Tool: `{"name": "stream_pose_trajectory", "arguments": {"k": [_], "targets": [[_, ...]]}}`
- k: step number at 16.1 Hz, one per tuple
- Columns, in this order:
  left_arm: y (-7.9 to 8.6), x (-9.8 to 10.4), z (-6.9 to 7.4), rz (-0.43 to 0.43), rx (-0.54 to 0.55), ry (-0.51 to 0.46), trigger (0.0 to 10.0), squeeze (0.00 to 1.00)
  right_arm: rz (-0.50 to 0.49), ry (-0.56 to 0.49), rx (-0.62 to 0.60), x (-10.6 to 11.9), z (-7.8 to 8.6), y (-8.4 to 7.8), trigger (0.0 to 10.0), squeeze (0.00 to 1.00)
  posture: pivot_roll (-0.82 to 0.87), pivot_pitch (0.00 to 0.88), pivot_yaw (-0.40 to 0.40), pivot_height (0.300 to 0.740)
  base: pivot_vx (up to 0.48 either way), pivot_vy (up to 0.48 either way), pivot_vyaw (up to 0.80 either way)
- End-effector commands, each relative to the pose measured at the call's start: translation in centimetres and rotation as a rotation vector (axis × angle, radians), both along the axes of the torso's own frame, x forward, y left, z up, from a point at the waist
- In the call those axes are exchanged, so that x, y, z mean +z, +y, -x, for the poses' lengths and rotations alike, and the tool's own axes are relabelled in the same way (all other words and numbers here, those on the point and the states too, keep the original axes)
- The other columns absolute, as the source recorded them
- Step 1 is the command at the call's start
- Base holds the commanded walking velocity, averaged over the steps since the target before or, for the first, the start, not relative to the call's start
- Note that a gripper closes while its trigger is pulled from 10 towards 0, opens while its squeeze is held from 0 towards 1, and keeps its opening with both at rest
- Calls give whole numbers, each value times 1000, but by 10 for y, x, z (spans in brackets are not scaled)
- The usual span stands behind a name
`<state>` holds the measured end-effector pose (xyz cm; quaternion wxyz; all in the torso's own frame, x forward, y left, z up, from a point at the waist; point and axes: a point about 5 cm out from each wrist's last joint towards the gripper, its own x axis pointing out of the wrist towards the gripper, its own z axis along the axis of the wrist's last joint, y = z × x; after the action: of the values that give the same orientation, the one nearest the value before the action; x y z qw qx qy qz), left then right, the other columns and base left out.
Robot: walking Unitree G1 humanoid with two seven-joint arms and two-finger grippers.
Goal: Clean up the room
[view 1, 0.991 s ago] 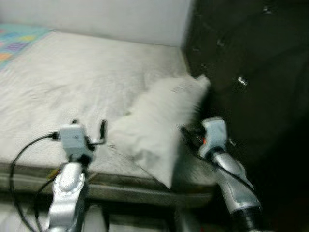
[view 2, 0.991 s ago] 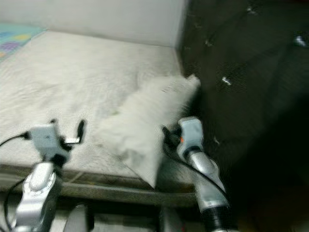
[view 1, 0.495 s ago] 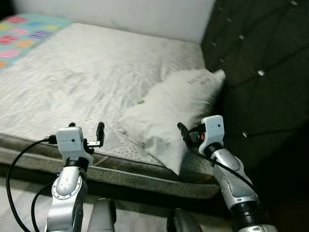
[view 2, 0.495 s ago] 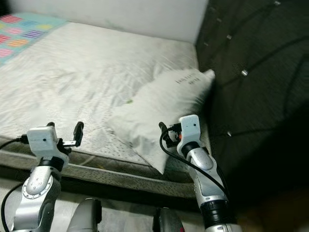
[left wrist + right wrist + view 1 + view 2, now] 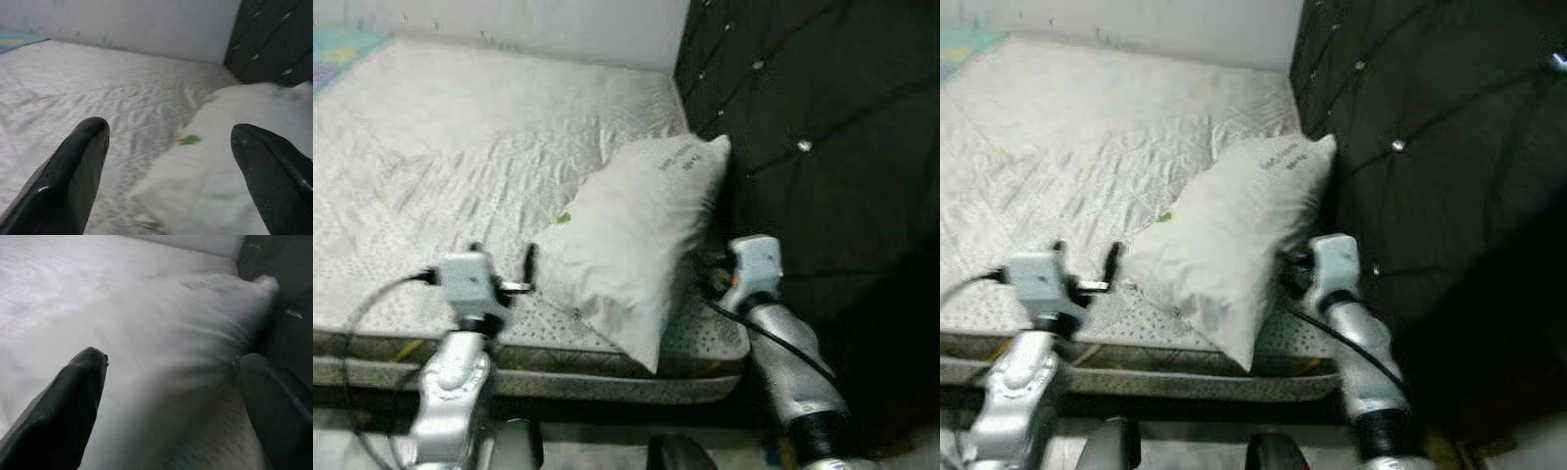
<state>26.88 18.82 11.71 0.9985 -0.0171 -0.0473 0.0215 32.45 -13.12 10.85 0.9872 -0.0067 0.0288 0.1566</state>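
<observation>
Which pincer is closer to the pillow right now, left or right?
The right pincer: its open fingers are right beside the white pillow by the dark headboard. The left pincer, also open, hangs over the mattress at the pillow's corner.

head cameras look down on the pillow (image 5: 631, 235); both wrist cameras face it closely.
</observation>
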Motion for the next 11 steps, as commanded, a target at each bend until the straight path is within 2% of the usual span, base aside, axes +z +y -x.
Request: {"name": "stream_pose_trajectory", "arguments": {"k": [1,8,9,11], "targets": [[-11,3,-2,19,-38,-12,10000,0,19,7,-36,-2,1,-15,10000,0,-56,86,-100,635,0,0,0],[-9,1,-3,15,-20,6,10000,0,38,29,-32,-5,2,-17,10000,0,-52,87,-101,635,0,0,0],[-8,1,-1,6,-3,16,10000,0,72,114,8,-14,1,-17,10000,0,-47,89,-100,635,0,0,0],[-6,3,1,11,4,26,10000,0,62,202,97,-20,1,-12,10000,0,-36,95,-102,635,0,0,0]]}}
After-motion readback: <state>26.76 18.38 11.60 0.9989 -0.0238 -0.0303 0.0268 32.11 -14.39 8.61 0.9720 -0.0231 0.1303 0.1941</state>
